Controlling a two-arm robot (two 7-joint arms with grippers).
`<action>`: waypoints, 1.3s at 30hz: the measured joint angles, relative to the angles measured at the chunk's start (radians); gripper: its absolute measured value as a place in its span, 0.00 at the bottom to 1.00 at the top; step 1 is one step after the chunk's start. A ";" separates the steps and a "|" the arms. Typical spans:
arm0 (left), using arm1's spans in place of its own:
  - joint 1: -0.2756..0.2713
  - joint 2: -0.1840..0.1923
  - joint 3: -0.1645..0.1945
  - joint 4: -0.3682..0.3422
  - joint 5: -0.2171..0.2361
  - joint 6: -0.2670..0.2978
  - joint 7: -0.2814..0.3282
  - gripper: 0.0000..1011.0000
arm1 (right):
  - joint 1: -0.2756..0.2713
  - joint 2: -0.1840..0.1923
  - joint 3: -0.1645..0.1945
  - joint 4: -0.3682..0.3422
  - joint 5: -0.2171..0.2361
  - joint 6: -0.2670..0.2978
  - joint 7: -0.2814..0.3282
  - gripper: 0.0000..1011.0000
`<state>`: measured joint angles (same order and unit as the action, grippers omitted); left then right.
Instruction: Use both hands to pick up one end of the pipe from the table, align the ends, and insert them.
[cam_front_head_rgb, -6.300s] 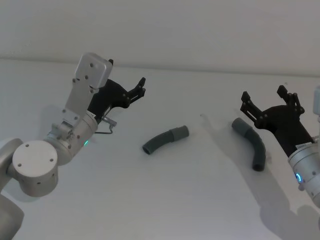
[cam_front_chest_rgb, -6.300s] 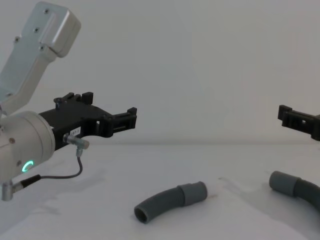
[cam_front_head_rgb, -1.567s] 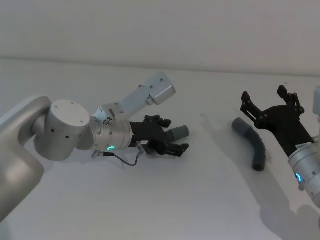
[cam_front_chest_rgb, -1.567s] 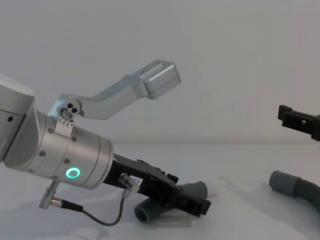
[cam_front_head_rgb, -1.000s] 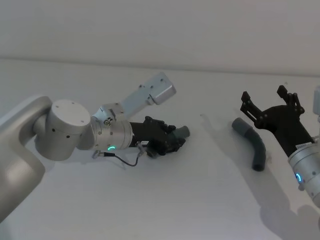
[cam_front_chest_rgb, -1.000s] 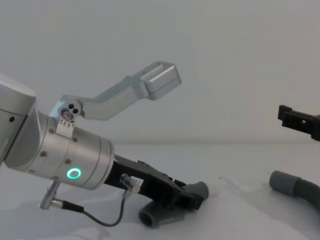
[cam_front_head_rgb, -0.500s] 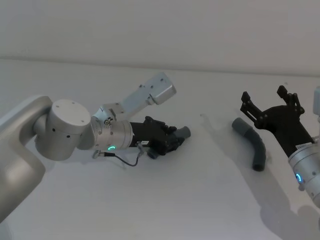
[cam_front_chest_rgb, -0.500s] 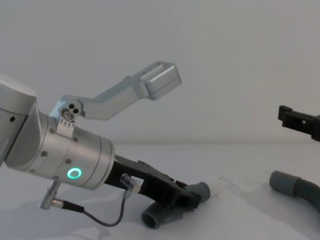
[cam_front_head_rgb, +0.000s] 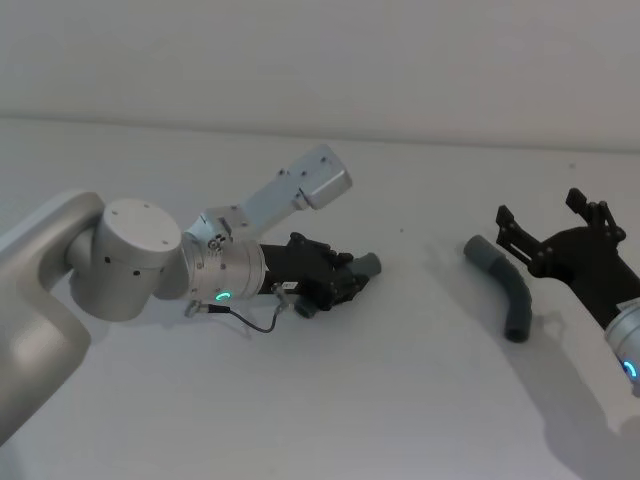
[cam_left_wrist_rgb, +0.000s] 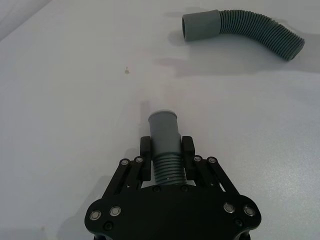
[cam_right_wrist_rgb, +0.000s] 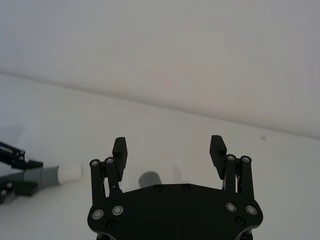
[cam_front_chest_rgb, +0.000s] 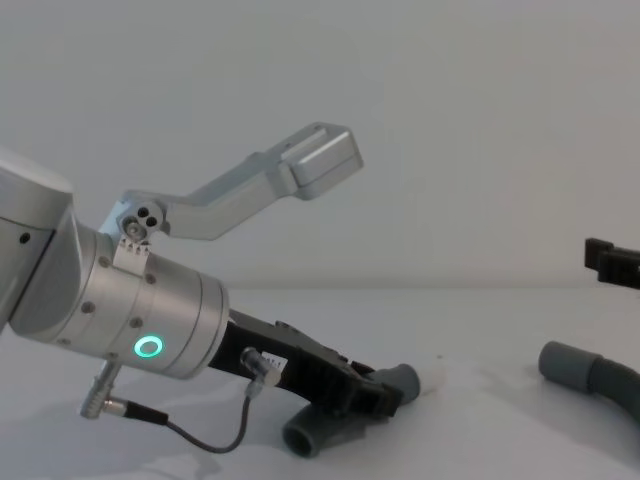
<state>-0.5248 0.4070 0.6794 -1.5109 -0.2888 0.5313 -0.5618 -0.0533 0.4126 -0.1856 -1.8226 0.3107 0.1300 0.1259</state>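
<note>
My left gripper (cam_front_head_rgb: 343, 281) is shut on the ribbed part of the short curved pipe piece (cam_left_wrist_rgb: 167, 165), just behind its smooth grey cuff (cam_left_wrist_rgb: 164, 126). The cuff (cam_front_chest_rgb: 401, 379) points to the right, low over the white table (cam_front_head_rgb: 350, 400). In the right wrist view a white patch of light shows on the table beyond it. The longer pipe piece (cam_front_head_rgb: 506, 286) lies on the table at the right, its cuff (cam_front_chest_rgb: 563, 364) towards the middle. My right gripper (cam_front_head_rgb: 544, 213) hangs open just right of and above that piece, with nothing between its fingers (cam_right_wrist_rgb: 119, 147).
A thin grey cable (cam_front_chest_rgb: 200, 437) loops below the left wrist. The silver upper link of the left arm (cam_front_head_rgb: 300, 187) stands above the gripper. A pale grey wall (cam_front_head_rgb: 320, 60) closes the far side of the table.
My right gripper has drifted to the right, off the longer piece's cuff, still open. The left gripper, which closed on the short piece about a second ago, holds it in the same place.
</note>
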 joint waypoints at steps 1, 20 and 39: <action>0.000 0.000 0.000 0.000 0.000 0.000 0.000 0.35 | -0.003 0.004 0.003 -0.004 0.003 0.009 0.002 0.99; 0.000 0.000 0.000 0.000 0.000 0.000 0.000 0.35 | -0.044 0.040 0.043 -0.083 0.086 0.190 0.053 0.99; 0.000 0.000 0.000 0.000 0.000 0.000 0.000 0.35 | -0.034 0.021 0.030 -0.041 0.088 0.260 0.039 0.99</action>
<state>-0.5247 0.4070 0.6794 -1.5110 -0.2887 0.5310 -0.5617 -0.0877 0.4339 -0.1560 -1.8632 0.3990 0.3896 0.1652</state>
